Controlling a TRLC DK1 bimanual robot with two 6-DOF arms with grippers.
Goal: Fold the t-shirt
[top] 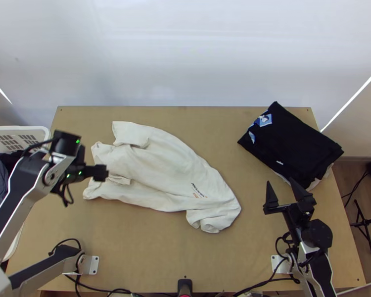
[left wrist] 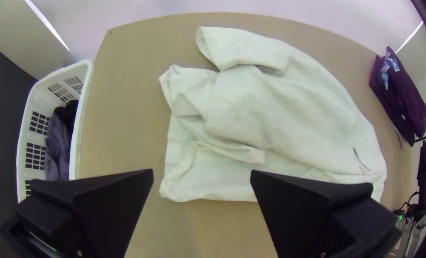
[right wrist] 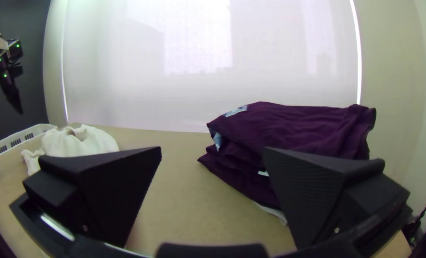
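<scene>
Where it is lying across the left and middle of the light wooden table, the white T-shirt is forming a loose, uneven heap, neither squared nor smooth. Its parts, as found:

- One sleeve, at the far left of the shirt, is sticking out toward the table's far side, its open end turning outward.
- One upper layer is rumpling over a flatter lower layer, the latter showing along the near side.
- One small printed mark is sitting near the right end.
- One bunched portion is bulging at the near right end.

Left gripper, one: hanging over the shirt's left end in the top view and raised well above the table in the right wrist view. In its own wrist view, the left gripper is keeping its two black fingers spread wide, pinching nothing.

Right gripper, one: pointing up the table, right of the shirt and well apart from it, near the dark clothes. In its own wrist view, the right gripper is likewise holding its fingers spread, with nothing between them.

Dark folded clothes, one pile: resting at the table's far right, showing a blue-and-white patch at the left corner. Pale cloth is peeping from beneath.

White basket, slotted: standing beside the table's left edge, containing dark clothing.

Black stand, one: standing on the floor to the right of the table.
</scene>
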